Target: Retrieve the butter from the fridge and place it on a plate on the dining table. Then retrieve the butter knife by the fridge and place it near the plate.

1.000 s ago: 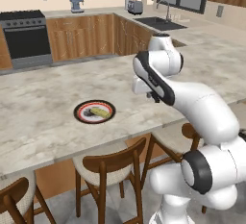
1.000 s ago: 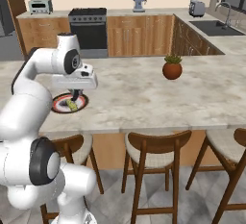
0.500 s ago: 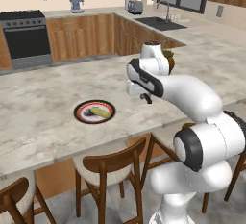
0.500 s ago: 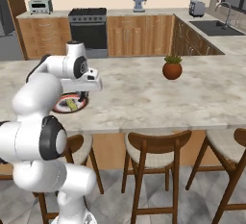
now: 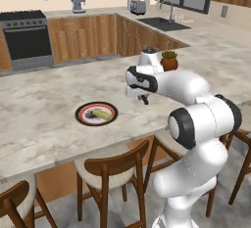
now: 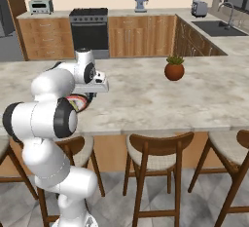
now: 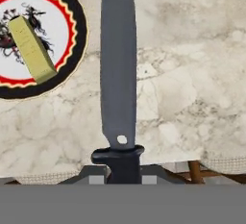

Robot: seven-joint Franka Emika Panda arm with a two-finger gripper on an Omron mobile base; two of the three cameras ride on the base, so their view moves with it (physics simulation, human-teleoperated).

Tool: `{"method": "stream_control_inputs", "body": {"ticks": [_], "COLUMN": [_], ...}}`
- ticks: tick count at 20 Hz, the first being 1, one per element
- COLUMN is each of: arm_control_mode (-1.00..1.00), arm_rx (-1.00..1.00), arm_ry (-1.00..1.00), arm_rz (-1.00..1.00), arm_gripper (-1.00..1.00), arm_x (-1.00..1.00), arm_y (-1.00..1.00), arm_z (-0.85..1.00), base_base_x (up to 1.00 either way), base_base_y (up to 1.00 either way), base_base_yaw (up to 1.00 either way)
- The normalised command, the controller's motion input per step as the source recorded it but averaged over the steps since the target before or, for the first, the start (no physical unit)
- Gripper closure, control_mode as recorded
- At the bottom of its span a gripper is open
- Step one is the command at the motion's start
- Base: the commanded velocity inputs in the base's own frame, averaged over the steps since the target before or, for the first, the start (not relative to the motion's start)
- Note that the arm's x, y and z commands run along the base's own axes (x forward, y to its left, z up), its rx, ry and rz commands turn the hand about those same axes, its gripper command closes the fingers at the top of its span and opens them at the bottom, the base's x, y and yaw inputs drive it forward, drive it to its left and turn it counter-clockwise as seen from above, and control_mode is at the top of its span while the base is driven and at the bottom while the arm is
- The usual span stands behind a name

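So the dining table (image 5: 44, 124) is a long beige marbled top. The plate (image 5: 96, 114) sits toward its near edge, and a small potted plant (image 5: 169, 60) sits farther right.

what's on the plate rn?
The butter lies on the plate, over a dark printed motif. What's under the stick is covered. The knife is beside the plate, not on it.

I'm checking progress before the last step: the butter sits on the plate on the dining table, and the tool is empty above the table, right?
Not quite. The tool is not empty: it is shut on the butter knife, as the hand view shows. The butter does sit on the plate on the dining table.
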Motion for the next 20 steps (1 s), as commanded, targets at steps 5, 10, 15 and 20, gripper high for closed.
{"method": "stream_control_inputs", "body": {"ticks": [5,10,15,20], "arm_control_mode": [-1.0,-1.0,-1.0,-1.0], "arm_rx": [0.0,0.0,0.0,0.0], "arm_ry": [0.0,0.0,0.0,0.0], "arm_rz": [0.0,0.0,0.0,0.0], "arm_gripper": [1.0,1.0,1.0,1.0], "arm_x": [0.71,0.61,0.37,0.06], "arm_y": [0.0,0.03,0.1,0.02], "arm_z": [-0.23,-0.27,-0.28,-0.3], "base_base_x": [0.0,0.0,0.0,0.0], "base_base_y": [0.0,0.0,0.0,0.0], "base_base_yaw": [0.0,0.0,0.0,0.0]}}
